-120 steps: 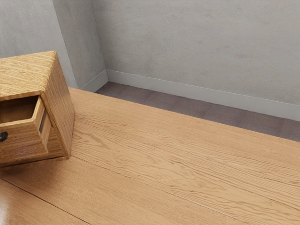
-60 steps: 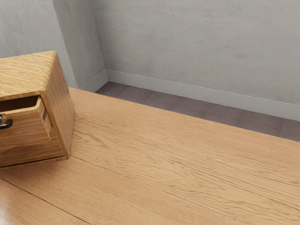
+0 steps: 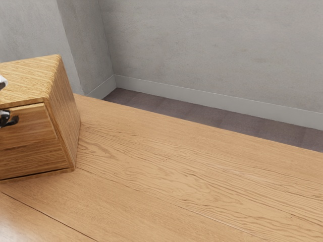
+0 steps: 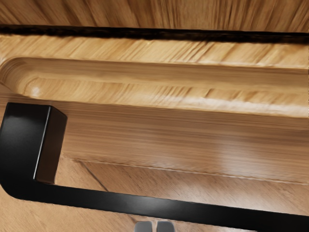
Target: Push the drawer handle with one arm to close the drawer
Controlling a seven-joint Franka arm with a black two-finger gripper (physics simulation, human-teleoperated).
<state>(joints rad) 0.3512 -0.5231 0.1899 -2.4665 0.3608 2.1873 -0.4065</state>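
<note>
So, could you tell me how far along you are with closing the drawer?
Mostly done, by the look of it: the drawer sits nearly flush in its cabinet. In hand is the push, with my gripper right by the black handle; I can't confirm contact. A thin dark gap shows along the drawer's top edge, so probably a small last push is left.

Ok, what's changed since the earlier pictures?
The drawer has slid inward, its front now nearly flush with the cabinet, and its black handle went with it. Part of the arm has appeared at the exterior view's left edge. Cabinet and table stayed put.
</note>
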